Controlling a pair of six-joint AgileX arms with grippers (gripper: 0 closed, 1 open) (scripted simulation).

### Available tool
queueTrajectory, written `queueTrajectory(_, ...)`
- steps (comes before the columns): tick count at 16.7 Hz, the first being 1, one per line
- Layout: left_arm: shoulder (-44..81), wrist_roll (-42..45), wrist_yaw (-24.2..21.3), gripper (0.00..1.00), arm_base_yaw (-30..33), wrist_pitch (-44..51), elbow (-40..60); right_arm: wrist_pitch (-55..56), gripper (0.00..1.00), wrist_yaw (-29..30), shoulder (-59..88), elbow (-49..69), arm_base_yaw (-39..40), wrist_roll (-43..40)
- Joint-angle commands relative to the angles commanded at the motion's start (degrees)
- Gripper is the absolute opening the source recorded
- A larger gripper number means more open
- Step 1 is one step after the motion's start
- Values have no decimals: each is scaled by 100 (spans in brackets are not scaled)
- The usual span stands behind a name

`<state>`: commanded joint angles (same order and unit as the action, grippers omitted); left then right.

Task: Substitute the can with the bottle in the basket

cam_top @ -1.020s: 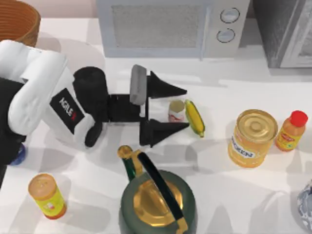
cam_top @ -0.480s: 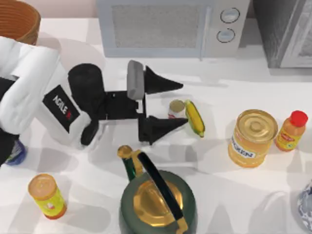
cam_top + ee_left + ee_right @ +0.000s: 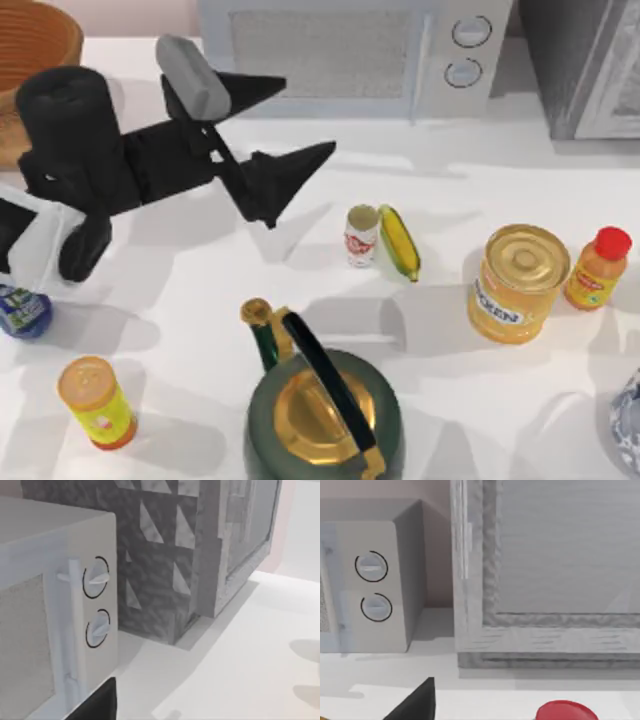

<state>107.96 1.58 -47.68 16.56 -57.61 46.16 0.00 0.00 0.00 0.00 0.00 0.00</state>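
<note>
The small white can [image 3: 361,235] with red markings stands upright on the table, touching a yellow banana-shaped item [image 3: 399,242] on its right. My left gripper [image 3: 305,118] is open and empty, raised over the back left of the table, well up and left of the can. The wicker basket [image 3: 40,45] sits in the back left corner, partly behind my left arm. At the left edge stands the clear-blue bottle [image 3: 22,311], half hidden under that arm. My right gripper [image 3: 415,706] is parked off the front right, facing the microwave and cabinet.
A dark green kettle [image 3: 322,402] with a gold lid stands at the front centre. A yellow-green cylinder [image 3: 96,402] is front left. A large yellow tin [image 3: 517,283] and an orange bottle [image 3: 598,266] stand at the right. The microwave [image 3: 350,55] and a grey cabinet [image 3: 590,65] line the back.
My left gripper has drawn back from around the can, risen and swung toward the back left. The can stays standing beside the yellow item. More of the bottle is uncovered.
</note>
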Motion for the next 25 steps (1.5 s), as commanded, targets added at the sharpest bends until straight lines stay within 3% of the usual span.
queueTrajectory(8, -5543, -26, 2527, 100, -607, 2622, -2525, 0, 100, 0, 0, 0, 0, 0)
queueTrajectory(14, -8996, -95, 3999, 100, -1201, 4572, -3931, 0, 100, 0, 0, 0, 0, 0)
queueTrajectory(19, -10570, -148, 4673, 100, -1588, 5603, -4537, 0, 100, 0, 0, 0, 0, 0)
queueTrajectory(25, -10796, -158, 4768, 100, -1657, 5761, -4616, 0, 100, 0, 0, 0, 0, 0)
